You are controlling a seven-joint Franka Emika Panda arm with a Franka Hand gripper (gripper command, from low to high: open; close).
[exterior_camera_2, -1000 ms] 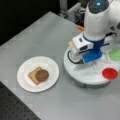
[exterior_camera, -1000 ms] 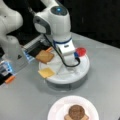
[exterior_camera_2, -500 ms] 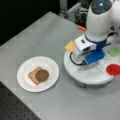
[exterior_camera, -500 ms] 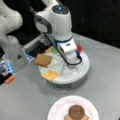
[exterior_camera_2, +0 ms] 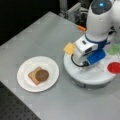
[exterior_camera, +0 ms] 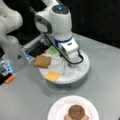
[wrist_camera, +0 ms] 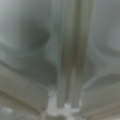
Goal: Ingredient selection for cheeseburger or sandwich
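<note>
A: Where is the gripper (exterior_camera: 72, 65)?

B: Down low over the round white divided tray (exterior_camera: 83, 71), near its middle. In both front views the arm's bulky white wrist covers the fingertips, so I cannot tell whether the fingers are spread or pressed together, or whether they pinch anything.

A: Does the wrist view help?

B: Not much. It shows only pale tray dividers (wrist_camera: 67, 62) very close up, meeting near the bottom of the picture, with shallow compartments on both sides. No fingers or food can be made out there.

A: What lies on the tray?

B: In a front view, 1 brown toast square (exterior_camera: 42, 61) sits at the tray's left edge, partly overhanging the rim. A yellow cheese square (exterior_camera: 52, 76) lies in the compartment just below it, toward the view's bottom. A green lettuce-like piece (exterior_camera: 53, 50) shows behind the toast, close to the arm. In a front view from the opposite side, a red disc (exterior_camera_2: 114, 67) rests at the tray's right.

A: And the sandwich so far?

B: On the white round paper plate (exterior_camera_2: 25, 80), well apart from the tray, a second toast square (exterior_camera_2: 34, 75) lies flat with a dark brown round patty (exterior_camera_2: 41, 75) on top of it. No cheese or upper toast is on that stack
</note>
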